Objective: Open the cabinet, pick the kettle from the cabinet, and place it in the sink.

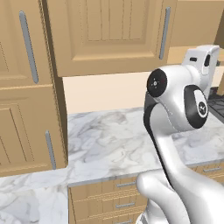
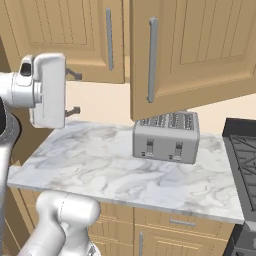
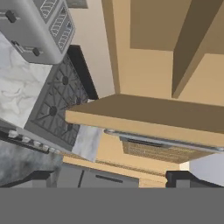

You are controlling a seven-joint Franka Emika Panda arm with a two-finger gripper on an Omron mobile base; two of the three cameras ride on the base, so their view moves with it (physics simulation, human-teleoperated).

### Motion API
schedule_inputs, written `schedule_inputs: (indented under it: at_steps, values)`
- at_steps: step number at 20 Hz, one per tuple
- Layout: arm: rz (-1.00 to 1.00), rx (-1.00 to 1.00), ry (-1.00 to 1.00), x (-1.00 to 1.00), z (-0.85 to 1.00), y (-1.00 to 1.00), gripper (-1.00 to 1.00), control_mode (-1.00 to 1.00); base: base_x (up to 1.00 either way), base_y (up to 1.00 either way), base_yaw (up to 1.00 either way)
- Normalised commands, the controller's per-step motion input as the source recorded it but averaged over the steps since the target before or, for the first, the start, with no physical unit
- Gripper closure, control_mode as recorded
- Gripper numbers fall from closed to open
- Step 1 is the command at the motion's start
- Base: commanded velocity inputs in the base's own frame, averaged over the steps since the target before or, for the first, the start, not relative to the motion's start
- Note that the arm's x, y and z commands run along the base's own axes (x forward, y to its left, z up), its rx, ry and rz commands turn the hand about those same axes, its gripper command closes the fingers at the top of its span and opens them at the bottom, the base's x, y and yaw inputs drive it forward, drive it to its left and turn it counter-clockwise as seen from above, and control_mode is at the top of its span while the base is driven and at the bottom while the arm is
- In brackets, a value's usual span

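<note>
The white robot arm stood nearest, rising up in front of the marble table. Under the table were small wooden drawers with short handles. The arm's hand was lifted high above the table, and the gripper pointed sideways toward the cabinet. Its two dark fingers stood wide apart with nothing between them, so the gripper was let go and held no thing.

A boxy grey toaster sat on the table, near the back, just under the cabinet door. Beside the table on the right was a dark stove with a black grate on top.

Farther back, the wooden cabinet hung on the wall above the table. Its door was swung out a bit, so its edge and its long grey bar handle faced the gripper. In the hand view, the door edge and the handle lay close in front of the fingers, not touching them. Part of the inside of the cabinet could be seen. On the left stood a tall wooden cabinet.
</note>
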Motion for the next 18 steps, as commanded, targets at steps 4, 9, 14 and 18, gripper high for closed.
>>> schedule_inputs:
  at_steps: [4,9,14,18]
  values:
    - [0.0,-0.01,0.03,0.28,0.0,-0.05,-1.0,-1.0,0.0,0.0,0.0]
    - [0.0,-0.03,0.04,0.28,0.0,-0.17,-1.0,-1.0,0.0,0.0,0.0]
    - [0.0,-0.02,0.05,0.33,0.0,-0.15,-1.0,-1.0,0.0,0.0,0.0]
    - [-0.01,-0.02,0.06,0.34,-0.02,-0.03,-1.0,-1.0,0.0,0.0,0.0]
